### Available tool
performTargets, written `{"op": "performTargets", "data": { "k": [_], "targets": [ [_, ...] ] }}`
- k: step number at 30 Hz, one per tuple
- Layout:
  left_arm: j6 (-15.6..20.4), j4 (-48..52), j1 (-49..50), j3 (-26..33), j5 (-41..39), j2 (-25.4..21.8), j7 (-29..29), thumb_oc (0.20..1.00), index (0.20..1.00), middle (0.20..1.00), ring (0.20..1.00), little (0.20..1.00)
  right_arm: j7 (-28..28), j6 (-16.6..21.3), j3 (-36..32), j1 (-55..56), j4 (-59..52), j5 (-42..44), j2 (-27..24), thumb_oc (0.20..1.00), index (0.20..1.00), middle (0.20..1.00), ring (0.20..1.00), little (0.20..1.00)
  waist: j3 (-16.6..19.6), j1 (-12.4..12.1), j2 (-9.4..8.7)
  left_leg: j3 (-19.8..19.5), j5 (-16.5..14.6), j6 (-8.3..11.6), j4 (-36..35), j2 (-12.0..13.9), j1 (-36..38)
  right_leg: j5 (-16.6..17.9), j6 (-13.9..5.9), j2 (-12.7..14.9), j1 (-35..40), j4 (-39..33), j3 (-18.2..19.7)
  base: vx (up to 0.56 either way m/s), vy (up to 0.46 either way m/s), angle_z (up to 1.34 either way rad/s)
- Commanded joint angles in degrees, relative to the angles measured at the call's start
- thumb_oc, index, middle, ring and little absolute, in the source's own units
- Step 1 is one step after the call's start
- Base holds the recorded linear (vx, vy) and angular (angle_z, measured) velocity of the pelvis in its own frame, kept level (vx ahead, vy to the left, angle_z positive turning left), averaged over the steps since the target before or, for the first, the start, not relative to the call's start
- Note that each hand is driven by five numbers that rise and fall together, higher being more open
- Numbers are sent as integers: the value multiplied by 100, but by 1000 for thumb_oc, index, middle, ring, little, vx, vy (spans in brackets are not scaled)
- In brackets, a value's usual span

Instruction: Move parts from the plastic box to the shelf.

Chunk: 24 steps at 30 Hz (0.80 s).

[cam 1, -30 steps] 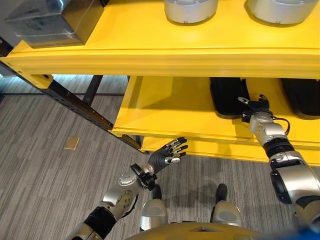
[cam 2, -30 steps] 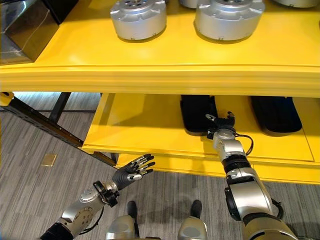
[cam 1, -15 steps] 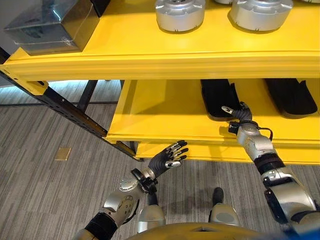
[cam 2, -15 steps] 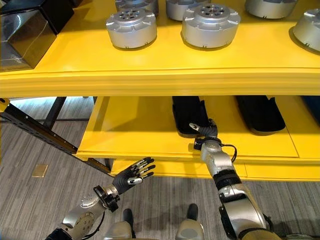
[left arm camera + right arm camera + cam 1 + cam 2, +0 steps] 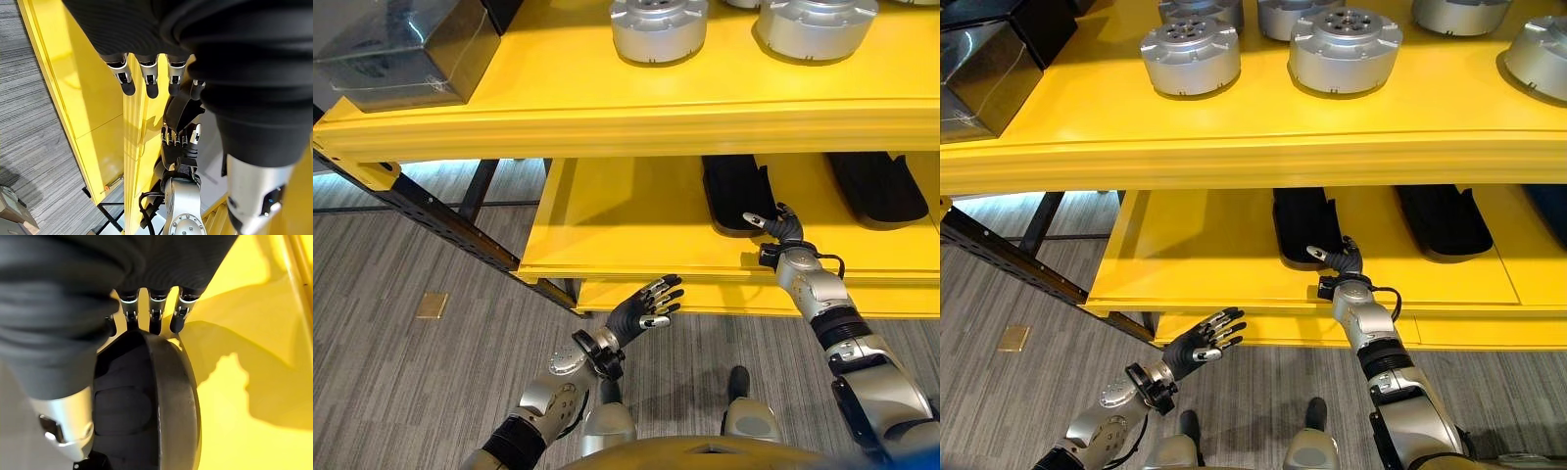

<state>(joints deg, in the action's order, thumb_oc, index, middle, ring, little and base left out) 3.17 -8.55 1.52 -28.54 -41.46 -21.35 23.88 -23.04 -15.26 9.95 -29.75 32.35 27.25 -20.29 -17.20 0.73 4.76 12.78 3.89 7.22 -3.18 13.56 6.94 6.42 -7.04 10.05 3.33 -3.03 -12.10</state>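
Observation:
A long black moulded part (image 5: 734,186) lies on the lower yellow shelf (image 5: 626,215). My right hand (image 5: 781,227) is at its near end, with its fingers (image 5: 155,316) straight over the part's rim (image 5: 168,396) and its thumb spread out; it is open and grips nothing. A second black part (image 5: 876,186) lies further right on the same shelf. My left hand (image 5: 641,305) hangs open in the air below the shelf's front edge, empty, its fingers (image 5: 146,81) straight.
Several round silver parts (image 5: 1190,54) (image 5: 1345,49) stand on the upper yellow shelf (image 5: 1234,147). A dark box (image 5: 401,49) sits at that shelf's left end. A black rack beam (image 5: 440,220) runs diagonally at the left over grey striped floor, where a small tan square (image 5: 432,305) lies.
The camera has shifted, so the shelf sits differently in view. My right hand has drawn back a little toward the shelf's front edge. The left hand has barely moved.

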Motion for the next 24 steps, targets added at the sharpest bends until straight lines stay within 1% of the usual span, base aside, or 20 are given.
{"op": "performTargets", "data": {
  "k": [1, 6, 9, 12, 13, 14, 16, 18, 20, 21, 24],
  "targets": [
    [263, 201, -47, 95, 39, 70, 71, 1000, 1000, 1000, 1000, 1000, 16, 13, 36, -136, -126, -68, 114, 1000, 1000, 1000, 1000, 1000, -46, -61, -107, 104, 231, -7, 328, 60, -222, -554, 202, 35, -148, 883, 94, 0, 0, 0],
    [295, 184, 14, 96, 58, 88, 74, 1000, 1000, 1000, 1000, 1000, 73, -6, 1, -77, -105, -81, 118, 1000, 1000, 1000, 1000, 1000, -7, -67, -110, 102, 227, -9, 317, 57, -197, -562, 206, 27, -116, 864, 91, 0, 0, 0],
    [278, 189, 44, 120, 86, 98, 108, 1000, 1000, 1000, 1000, 1000, 2, 14, 20, 3, -148, -23, 136, 1000, 1000, 1000, 1000, 1000, 21, -61, -124, 113, 227, -12, 309, 61, -177, -560, 208, 22, -98, 851, 90, 0, 0, 0],
    [272, 191, 49, 122, 85, 118, 87, 1000, 1000, 1000, 1000, 1000, -281, 263, -33, 116, -184, -72, 161, 1000, 1000, 1000, 1000, 1000, 63, -39, -135, 134, 222, -20, 284, 54, -140, -555, 207, 10, -69, 821, 105, 0, 0, 0],
    [289, 186, 64, 115, 107, 129, 72, 1000, 1000, 1000, 1000, 1000, -461, 436, -74, 148, -223, -106, 162, 1000, 1000, 1000, 1000, 1000, 78, -27, -142, 144, 215, -22, 272, 52, -124, -551, 205, 5, -60, 803, 112, 0, 0, 0],
    [295, 188, 70, 109, 107, 130, 66, 1000, 1000, 1000, 1000, 1000, -505, 486, -83, 159, -246, -125, 159, 1000, 1000, 1000, 1000, 1000, 80, -24, -142, 148, 213, -25, 269, 50, -119, -550, 202, 5, -58, 800, 115, 0, 0, 0],
    [327, 219, 113, 116, 101, 127, 50, 1000, 1000, 1000, 1000, 1000, -746, 838, -196, 286, -508, -339, 150, 1000, 1000, 1000, 1000, 1000, 105, 12, -142, 155, 194, -36, 271, 42, -111, -549, 197, -6, -54, 786, 139, 0, 0, 0],
    [358, 233, 142, 109, 118, 150, 26, 1000, 1000, 1000, 1000, 1000, -903, 977, -229, 393, -702, -536, 173, 1000, 1000, 1000, 1000, 1000, 122, 39, -139, 169, 188, -46, 267, 35, -106, -545, 197, -9, -53, 770, 156, 0, 0, 0],
    [395, 256, 171, 105, 121, 178, -4, 1000, 1000, 1000, 1000, 1000, -1092, 1028, -225, 551, -934, -671, 209, 1000, 1000, 1000, 1000, 1000, 139, 79, -136, 187, 181, -54, 258, 27, -94, -534, 192, -10, -51, 747, 177, -12, 30, -4],
    [443, 275, 207, 108, 133, 205, -17, 1000, 1000, 1000, 1000, 1000, -1237, 1174, -231, 703, -1106, -763, 242, 1000, 1000, 1000, 1000, 1000, 145, 115, -134, 204, 174, -64, 246, 19, -80, -521, 189, -10, -45, 718, 198, -21, 33, -3],
    [530, 281, 252, 124, 160, 237, -45, 1000, 1000, 1000, 1000, 1000, -1339, 1349, -232, 1022, -1396, -813, 314, 1000, 1000, 1000, 1000, 1000, 174, 192, -134, 248, 166, -73, 214, 9, -62, -502, 171, -12, -39, 665, 241, -26, 29, -5]
  ]
}}
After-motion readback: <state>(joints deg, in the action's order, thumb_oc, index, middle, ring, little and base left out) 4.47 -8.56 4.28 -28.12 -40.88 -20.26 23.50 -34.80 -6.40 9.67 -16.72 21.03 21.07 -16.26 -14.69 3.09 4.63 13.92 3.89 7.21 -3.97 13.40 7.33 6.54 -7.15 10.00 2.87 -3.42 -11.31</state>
